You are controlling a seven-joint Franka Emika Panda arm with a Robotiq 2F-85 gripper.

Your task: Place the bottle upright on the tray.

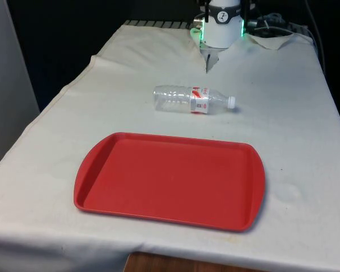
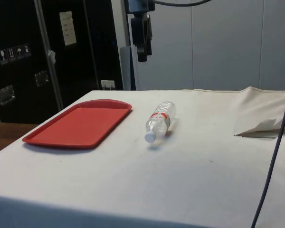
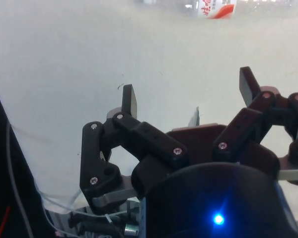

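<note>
A white cloth (image 1: pixel 294 113) covers the table, rumpled at the robot's end. On it lies the bottle (image 1: pixel 194 100), clear plastic with a red and white label and a white cap, flat on its side with the cap pointing to the front view's right. It rests between the robot's base and the tray (image 1: pixel 170 180), apart from both. The tray is red, with rounded corners, and sits nearer the front camera. The gripper (image 3: pixel 188 96) hangs high above the cloth, its 2 fingers (image 3: pixel 129 99) spread wide with nothing between them, well apart from the bottle.
</note>
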